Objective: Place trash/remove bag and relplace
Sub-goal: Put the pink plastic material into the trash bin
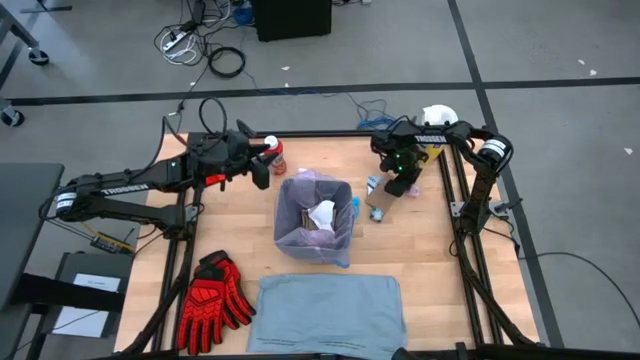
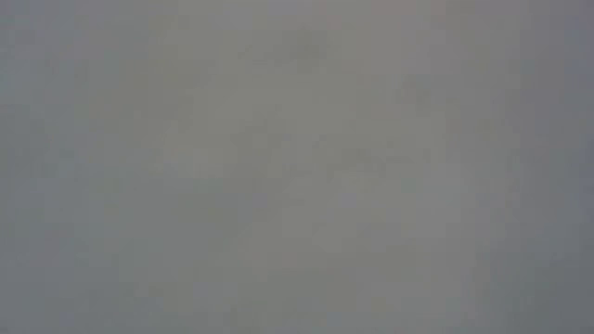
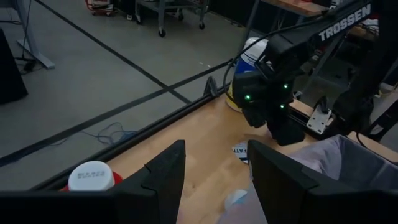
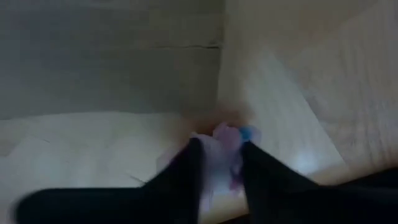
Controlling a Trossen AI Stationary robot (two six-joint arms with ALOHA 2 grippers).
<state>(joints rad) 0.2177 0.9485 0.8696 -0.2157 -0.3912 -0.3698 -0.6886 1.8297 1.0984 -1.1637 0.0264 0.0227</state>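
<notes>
The bin with the translucent pink-lavender bag (image 1: 313, 218) stands mid-table, with crumpled white paper (image 1: 322, 214) inside. My left gripper (image 3: 214, 180) hovers open at the bin's far left rim, beside the little red bottle (image 1: 272, 152). My right gripper (image 1: 400, 186) points steeply down at the table right of the bin, its fingers close together on a small pink and blue scrap of trash (image 4: 229, 134). A brown cardboard piece (image 1: 378, 211) lies just left of it. The folded grey-blue liner (image 1: 330, 310) lies flat at the near edge. My right gripper has the pink and blue scrap (image 4: 219, 138) between its two fingertips, coming from above and pointing steeply down. The scrap is at the wooden tabletop; the blur hides whether it is lifted.
Red gloves (image 1: 212, 300) lie at the near left. A yellow tub with a white lid (image 1: 436, 120) stands at the far right corner, behind my right arm. A small printed scrap (image 3: 240, 149) lies by the right gripper. The low view is plain grey.
</notes>
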